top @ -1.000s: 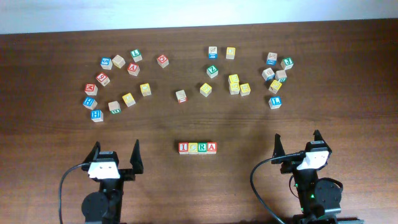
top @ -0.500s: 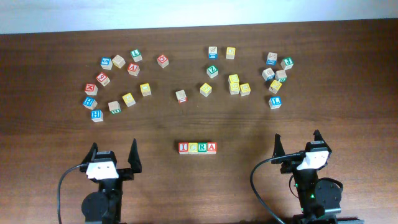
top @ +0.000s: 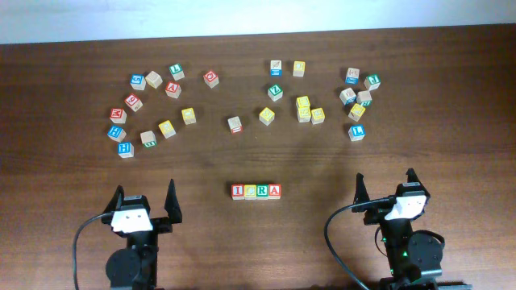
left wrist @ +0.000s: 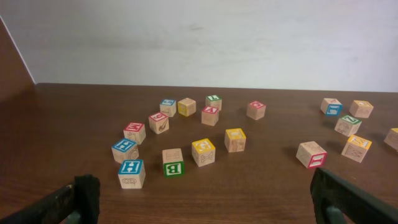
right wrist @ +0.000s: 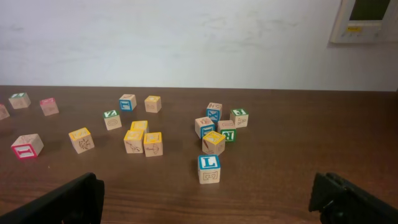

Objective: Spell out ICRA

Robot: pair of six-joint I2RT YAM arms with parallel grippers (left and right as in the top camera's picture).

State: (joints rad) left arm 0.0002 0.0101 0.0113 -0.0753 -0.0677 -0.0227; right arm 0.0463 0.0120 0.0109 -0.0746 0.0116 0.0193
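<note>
ICRA row (top: pixel 256 191) lies midway between left gripper (top: pixel 146 192) and right gripper (top: pixel 385 177), touching neither; both gape wide, empty.

Lab room, brown table (top: pixel 81 177), white wall (left wrist: pixel 199 37), wall panel (right wrist: pixel 367 18)

A broad band of bare counter (top: pixel 347 161) lies open between the four-block row (top: pixel 256 191) and the loose blocks farther back. Both ends of the row are clear. The left cluster (top: pixel 167 129) and right cluster (top: pixel 303 103) stand loose, with several blocks between them.
</note>
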